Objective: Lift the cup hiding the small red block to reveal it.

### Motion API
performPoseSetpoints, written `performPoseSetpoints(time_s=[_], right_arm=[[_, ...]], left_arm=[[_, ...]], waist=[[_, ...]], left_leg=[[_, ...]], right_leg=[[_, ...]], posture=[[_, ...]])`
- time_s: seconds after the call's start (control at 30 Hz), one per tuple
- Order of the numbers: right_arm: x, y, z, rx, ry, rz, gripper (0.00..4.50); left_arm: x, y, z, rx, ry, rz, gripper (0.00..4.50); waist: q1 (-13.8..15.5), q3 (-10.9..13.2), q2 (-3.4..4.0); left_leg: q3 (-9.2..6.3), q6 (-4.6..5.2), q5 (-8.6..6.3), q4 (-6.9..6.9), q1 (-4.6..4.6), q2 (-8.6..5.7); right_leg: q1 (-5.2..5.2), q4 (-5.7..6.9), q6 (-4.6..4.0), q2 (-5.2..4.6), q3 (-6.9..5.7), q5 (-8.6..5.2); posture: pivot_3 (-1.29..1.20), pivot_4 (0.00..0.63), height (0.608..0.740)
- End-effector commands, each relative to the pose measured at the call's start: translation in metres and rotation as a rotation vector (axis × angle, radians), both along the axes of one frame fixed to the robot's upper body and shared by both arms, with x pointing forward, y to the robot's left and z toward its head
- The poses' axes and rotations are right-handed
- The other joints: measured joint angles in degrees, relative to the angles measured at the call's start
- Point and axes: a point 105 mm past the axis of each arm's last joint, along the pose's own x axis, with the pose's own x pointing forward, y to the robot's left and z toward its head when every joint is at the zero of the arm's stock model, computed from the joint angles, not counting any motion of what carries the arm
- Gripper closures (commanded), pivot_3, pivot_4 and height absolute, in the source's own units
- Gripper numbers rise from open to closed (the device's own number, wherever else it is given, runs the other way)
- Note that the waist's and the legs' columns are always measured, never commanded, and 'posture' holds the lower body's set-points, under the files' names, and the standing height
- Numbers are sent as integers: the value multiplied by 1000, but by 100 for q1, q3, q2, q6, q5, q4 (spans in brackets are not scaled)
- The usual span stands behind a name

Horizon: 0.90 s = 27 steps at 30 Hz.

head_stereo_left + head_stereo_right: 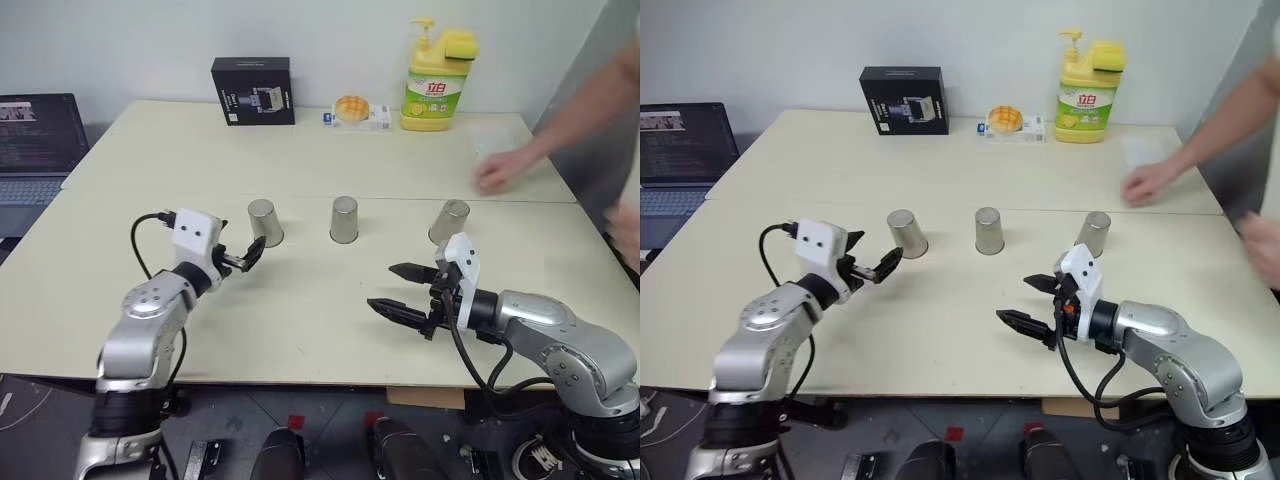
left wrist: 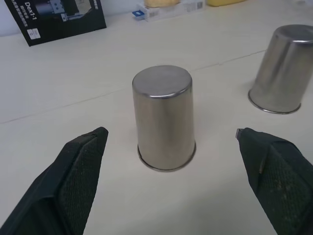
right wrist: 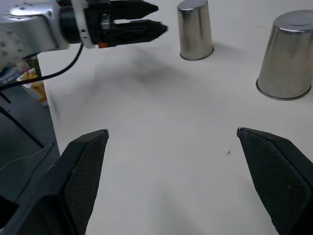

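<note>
my left pincer [image 1: 250,256] is wide open, empty, lined up just short of the left cup [image 1: 265,222]. right pincer [image 1: 403,290] open, empty. all three cups are upside down on the desk [image 1: 300,320], nothing lifted; red block hidden.

Pale beige table [image 1: 300,320] against a plain white wall [image 1: 150,40].

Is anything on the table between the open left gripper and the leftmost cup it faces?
Nothing visible. The left gripper sits just short of the leftmost cup, open, with bare table between them; the middle cup stands off to the side.
</note>
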Motion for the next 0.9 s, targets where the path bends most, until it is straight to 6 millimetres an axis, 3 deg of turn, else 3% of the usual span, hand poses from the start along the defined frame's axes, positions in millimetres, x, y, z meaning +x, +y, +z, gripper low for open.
performPoseSetpoints(time_s=[0.03, 0.27, 0.57, 0.67, 0.83, 0.9], right_arm=[[-1, 4, 14, 24, -55, 1, 28], [0, 5, 14, 29, -61, -33, 28], [6, -1, 9, 18, -67, -94, 0], [7, -1, 9, 14, -70, -99, 0], [9, -1, 11, 18, -74, -103, 0], [9, 0, 11, 21, -72, -102, 0]], left_arm=[[18, -7, 9, 14, -76, 12, 0], [40, -18, 2, -6, -91, -14, 0], [47, -18, 10, -21, -136, -32, 1736], [45, -19, 19, -24, -154, -43, 1831], [47, -5, 70, -22, -216, 10, 1832], [49, -2, 79, -25, -223, 29, 1832]], waist=[[4, 0, 0], [4, 0, 0], [3, 0, 0], [1, 0, 0], [-4, 0, -1], [-3, 0, -1]], left_leg=[[0, 0, 0, -1, 0, 0], [-2, 0, 0, -3, -3, 0], [-2, 0, 0, -2, -4, -1], [-2, 0, 0, -1, -4, -1], [-4, 0, 0, -1, -6, 0], [-9, 0, 1, -1, -8, 0]], right_leg=[[0, 0, 0, 0, 0, 0], [-1, 0, -1, 0, -1, 0], [-1, 0, 1, 0, 0, 1], [-1, 0, 1, 0, 0, 1], [-2, 1, 1, 0, -2, 1], [-3, 2, 1, 1, -6, 1]], posture=[[0, 150, 740], [0, 150, 740], [0, 150, 740], [0, 150, 740], [0, 150, 740], [0, 150, 740]])
